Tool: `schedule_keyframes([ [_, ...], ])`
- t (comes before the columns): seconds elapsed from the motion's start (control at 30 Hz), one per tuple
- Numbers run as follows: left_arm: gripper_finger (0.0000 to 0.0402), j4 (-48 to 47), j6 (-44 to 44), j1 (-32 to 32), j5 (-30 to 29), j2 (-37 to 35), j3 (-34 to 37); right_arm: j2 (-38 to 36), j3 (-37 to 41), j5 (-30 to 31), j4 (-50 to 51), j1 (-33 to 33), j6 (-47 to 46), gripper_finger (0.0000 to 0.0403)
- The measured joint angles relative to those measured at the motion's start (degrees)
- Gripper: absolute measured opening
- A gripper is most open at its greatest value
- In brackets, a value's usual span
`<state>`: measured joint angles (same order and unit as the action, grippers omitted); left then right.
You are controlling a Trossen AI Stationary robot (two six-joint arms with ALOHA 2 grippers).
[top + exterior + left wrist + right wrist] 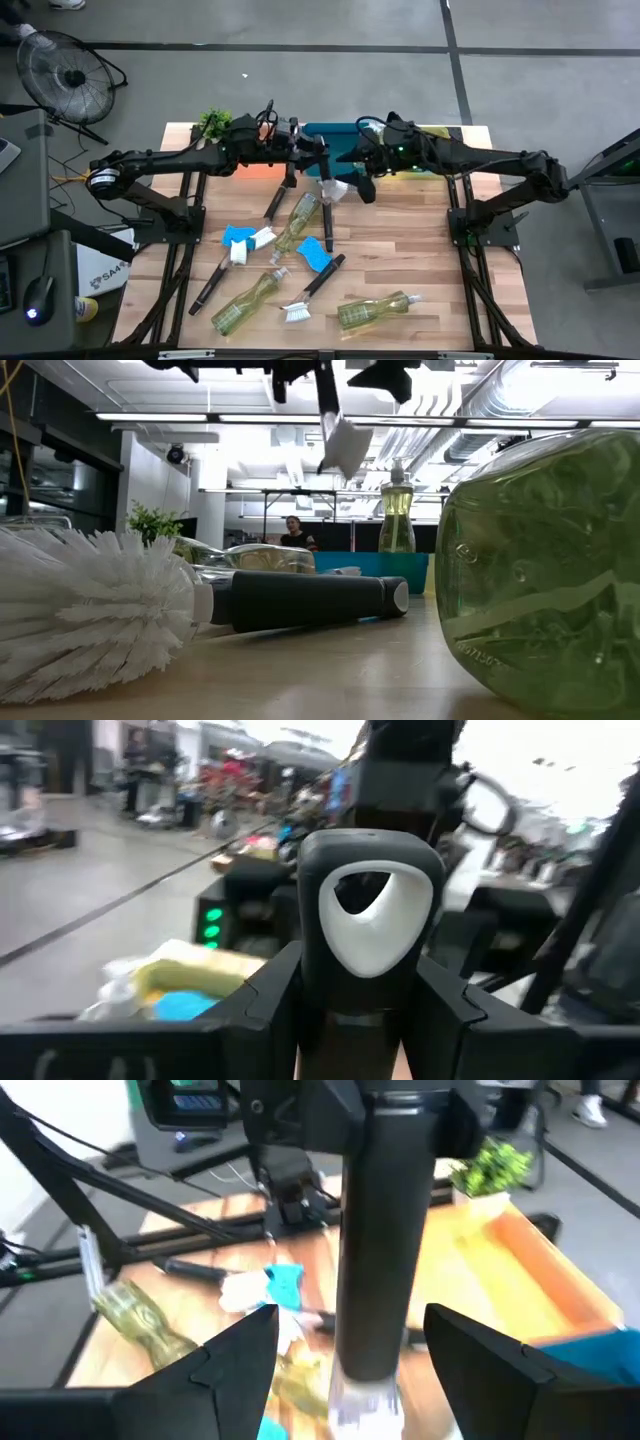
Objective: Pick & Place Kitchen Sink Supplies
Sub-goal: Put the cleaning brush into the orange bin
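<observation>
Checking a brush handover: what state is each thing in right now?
Left gripper: shut on the held brush's handle end.
Right gripper: open, fingers on either side of the handle, not touching it.
Held brush: in the air, head down.
Three near bottles: lying on their sides.
Far bottle: upright.
Other brushes: lying flat.
Sponges: lying flat.

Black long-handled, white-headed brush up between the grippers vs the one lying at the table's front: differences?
The raised brush hangs in the air, head down; the front brush lies flat on the wooden table. The left gripper clamps the raised brush's handle end; no gripper holds the front brush. Both: black handle, white head.
</observation>
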<state>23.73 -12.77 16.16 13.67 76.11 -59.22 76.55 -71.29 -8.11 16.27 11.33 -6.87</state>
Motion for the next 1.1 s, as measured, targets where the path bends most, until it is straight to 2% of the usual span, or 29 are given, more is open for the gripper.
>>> schedule_keyframes([
  [0.27,0.0123,-13.8,1.6,4.5,-5.0,-2.8,0.0,-7.7,0.0,5.4,12.2,0.3,0.1,0.0247],
  [0.57,0.0123,-18.4,-8.7,11.4,-12.3,-3.8,0.0,-15.7,0.0,12.8,28.2,0.3,-0.7,0.0248],
  [0.77,0.0123,-21.3,-9.5,14.7,-17.6,-3.8,0.0,-19.1,0.0,15.6,33.1,0.3,-0.3,0.0248],
  [0.9,0.0123,-22.0,-4.9,17.1,-18.1,-3.8,0.0,-19.7,0.0,15.7,34.7,0.3,1.7,0.0248],
  [1.0,0.0123,-24.2,-0.6,19.3,-16.0,-3.8,0.0,-19.7,0.0,15.8,36.0,0.3,3.1,0.0248],
  [1.1,0.0123,-26.2,2.0,22.0,-13.0,-3.8,0.0,-19.7,0.0,18.3,36.3,0.3,3.5,0.0248],
])
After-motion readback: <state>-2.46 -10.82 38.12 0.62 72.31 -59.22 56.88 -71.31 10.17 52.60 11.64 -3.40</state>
